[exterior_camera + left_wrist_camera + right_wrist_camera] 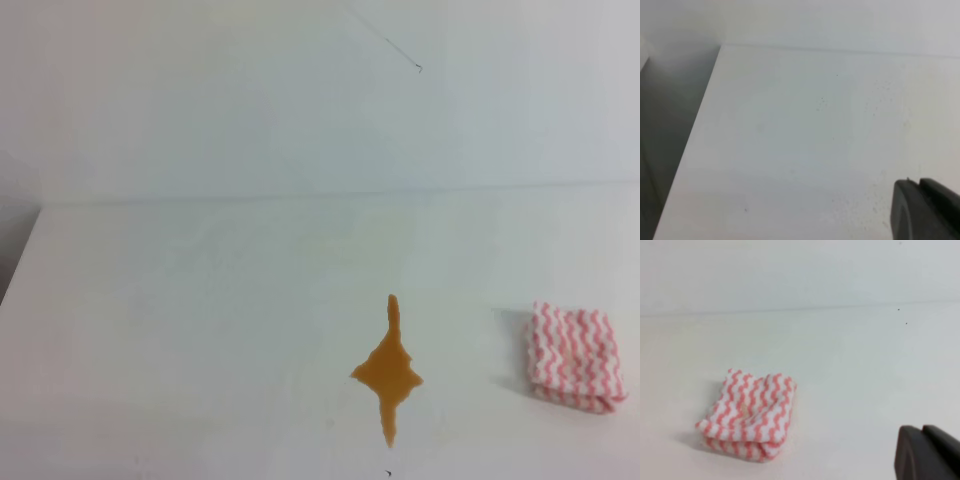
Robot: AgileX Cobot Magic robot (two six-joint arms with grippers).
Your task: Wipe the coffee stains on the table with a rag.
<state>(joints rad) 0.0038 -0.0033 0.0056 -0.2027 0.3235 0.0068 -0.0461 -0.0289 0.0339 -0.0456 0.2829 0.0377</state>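
**Rag and spill lie apart on the table; neither gripper holds anything**

From the exterior high view, the coffee stains [388, 374] form one orange-brown puddle on the white table [200, 330], a diamond shape with a thin spike pointing toward the wall and another toward the near edge. The rag [573, 357], folded and striped in pink-and-white zigzags, lies flat on the table to the right of the puddle, well apart from it and close to the right edge of the picture. No arm or gripper shows here.

In the left wrist view, only bare tabletop and its left edge appear, with a few tiny specks on the surface. The left gripper [925, 210] shows as a dark tip in the lower right corner; whether its jaws are parted or closed cannot be told, and nothing is seen in them.

In the right wrist view, the rag [749, 415] sits on the table at lower left, folded thick, untouched. The right gripper [927, 452] shows as a dark tip at lower right, well clear of the rag, its jaws closed together on nothing.
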